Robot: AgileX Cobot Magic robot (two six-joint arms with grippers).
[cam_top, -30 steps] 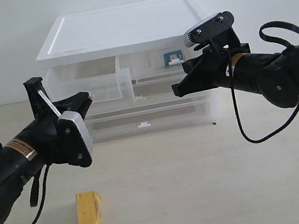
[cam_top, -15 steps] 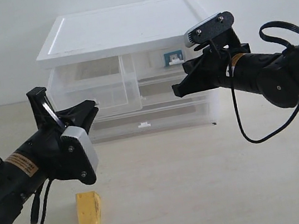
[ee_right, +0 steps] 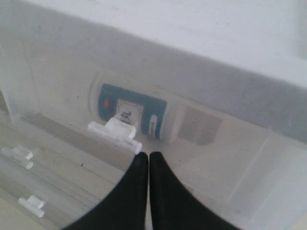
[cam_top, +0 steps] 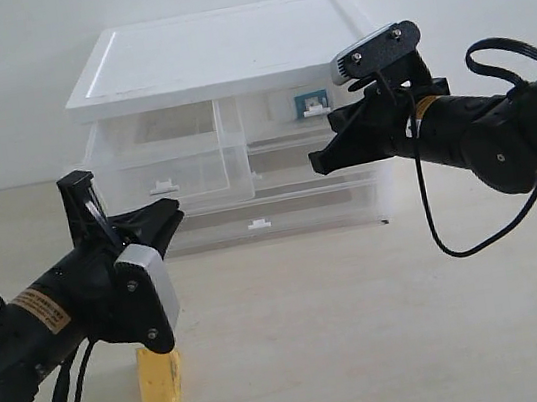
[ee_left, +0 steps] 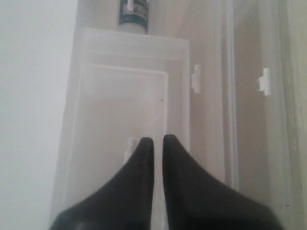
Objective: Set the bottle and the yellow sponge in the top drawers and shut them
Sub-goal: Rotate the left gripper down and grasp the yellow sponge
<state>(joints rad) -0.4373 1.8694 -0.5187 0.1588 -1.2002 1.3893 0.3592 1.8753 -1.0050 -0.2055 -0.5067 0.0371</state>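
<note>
The yellow sponge point(cam_top: 162, 391) lies on the table in front of the cabinet, its top hidden by my left arm. The left top drawer point(cam_top: 193, 167) stands pulled out and looks empty; its tab handle point(cam_top: 163, 187) shows just above my left gripper point(cam_top: 171, 213) point(ee_left: 158, 139), which is shut on nothing. The bottle point(cam_top: 300, 103) point(ee_right: 136, 111) point(ee_left: 133, 13) lies inside the right top drawer point(cam_top: 272, 125), which is pushed in. My right gripper point(cam_top: 316, 164) point(ee_right: 148, 154) hovers shut and empty just in front of that drawer, beside its tab handle point(ee_right: 117, 129).
The white-topped cabinet point(cam_top: 216, 52) stands against the back wall, with two full-width drawers under the top pair; their handles point(cam_top: 259, 225) point(ee_left: 195, 79) face me. Bare table point(cam_top: 368, 328) lies in front and to the right of the sponge.
My left gripper has dropped lower and drawn back toward the sponge, uncovering the left drawer's handle. The left top drawer's front stands further out than before. The right arm has not moved.
</note>
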